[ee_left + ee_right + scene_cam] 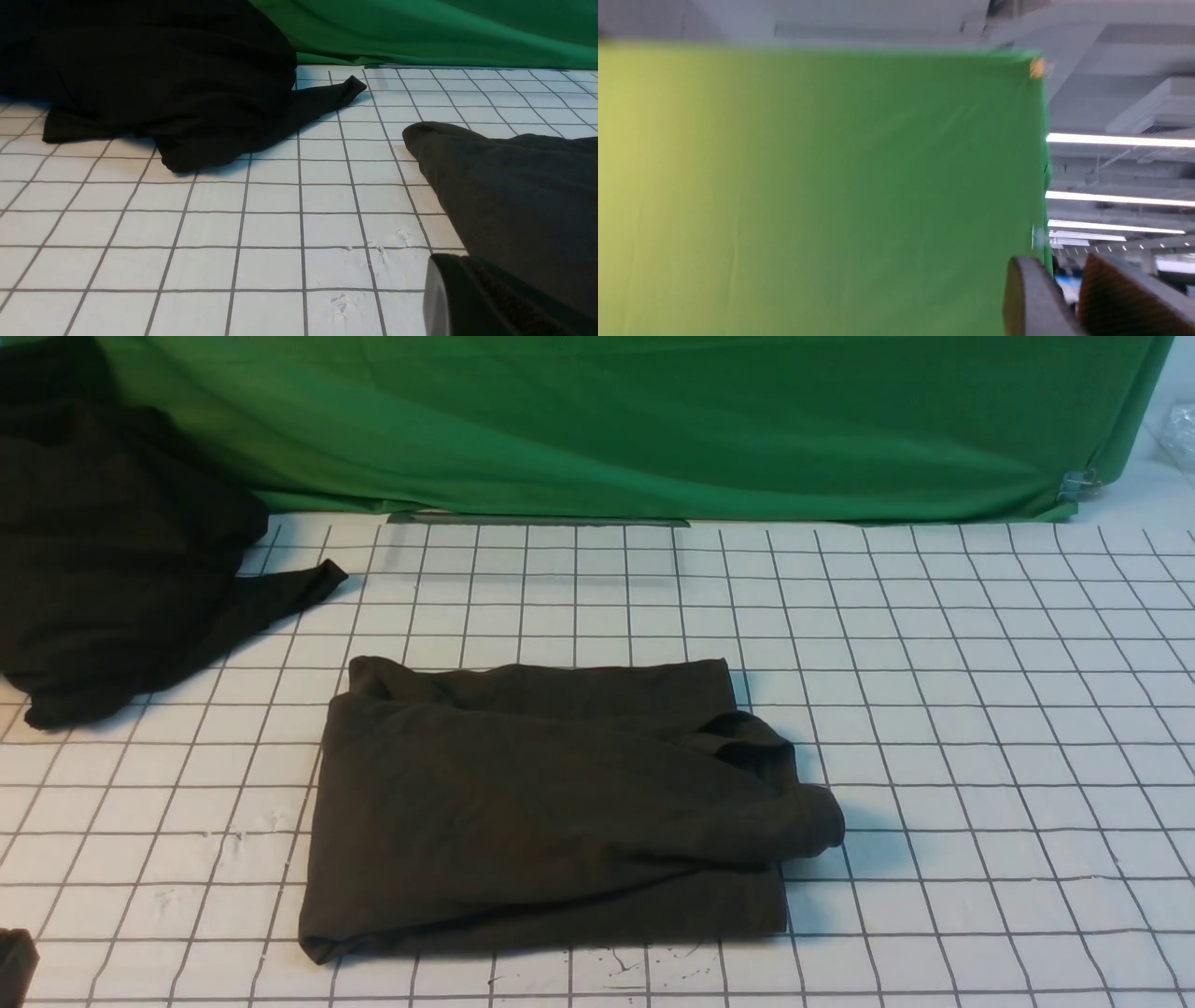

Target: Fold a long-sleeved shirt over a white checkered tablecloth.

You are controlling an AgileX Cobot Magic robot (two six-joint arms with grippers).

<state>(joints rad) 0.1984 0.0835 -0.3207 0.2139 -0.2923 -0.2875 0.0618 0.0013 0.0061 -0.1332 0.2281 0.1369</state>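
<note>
The long-sleeved shirt (pixel 551 803) lies folded into a dark brown rectangle in the middle of the white checkered tablecloth (pixel 980 709), with a rolled sleeve end at its right edge. No print or label shows. In the left wrist view the shirt (pixel 514 196) lies just beyond my left gripper (pixel 444 268), which sits low over the tablecloth (pixel 210 233), shut and empty. A dark corner at the front view's bottom left is probably that gripper (pixel 14 963). My right gripper (pixel 1057 280) points up at the backdrop and ceiling, slightly open with nothing between its fingers; the front view does not show it.
A shapeless heap of black cloth (pixel 103 551) lies at the back left, one strip reaching toward the centre, and the same heap (pixel 163 70) shows from the left wrist. The green backdrop (pixel 607 420) closes the far side, with a metal clip (pixel 1078 483) at its right corner.
</note>
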